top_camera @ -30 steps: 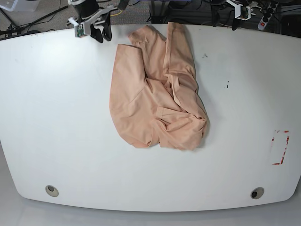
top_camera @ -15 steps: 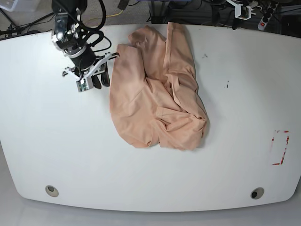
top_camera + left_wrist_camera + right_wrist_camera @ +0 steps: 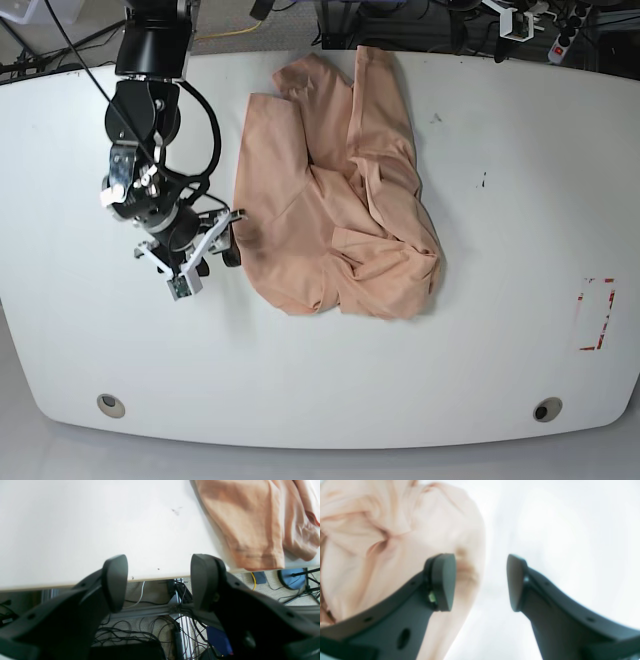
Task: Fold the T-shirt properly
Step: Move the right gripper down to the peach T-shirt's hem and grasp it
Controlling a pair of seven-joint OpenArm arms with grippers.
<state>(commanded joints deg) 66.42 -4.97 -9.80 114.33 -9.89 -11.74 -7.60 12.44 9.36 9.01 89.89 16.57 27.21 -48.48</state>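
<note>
1. On the left wrist view, our left gripper [image 3: 158, 582] hangs past the far edge of the white table [image 3: 87, 525], fingers spread wide with nothing between them. Below the gap we see floor, cables and a metal rail.
2. Same view: the T-shirt [image 3: 252, 522] lies at upper right, one hemmed end reaching the table edge and drooping slightly over it. It sits well apart from the fingers. A small dark smudge [image 3: 176, 510] marks the bare tabletop.
3. On the right wrist view, the picture is blurred. Our right gripper [image 3: 481, 582] is wide open, holding nothing. One fingertip [image 3: 443, 581] sits over the rounded edge of the T-shirt [image 3: 382, 542]; the other is over bare table [image 3: 557, 530]. We cannot tell whether either touches the surface.
4. Same view: the cloth fills the upper left, bunched in soft folds.
5. On the base view, the T-shirt [image 3: 335, 195] lies crumpled mid-table, running from the far edge toward the centre, folded over itself.
6. Same view: the right gripper [image 3: 228, 240] sits at the shirt's near-left edge; the arm reaches in from the far left corner.
7. Same view: red tape marks [image 3: 597, 313] sit near the right rim, and two round grommets [image 3: 111, 405] near the front corners. The left gripper's fingers are not clear here.
</note>
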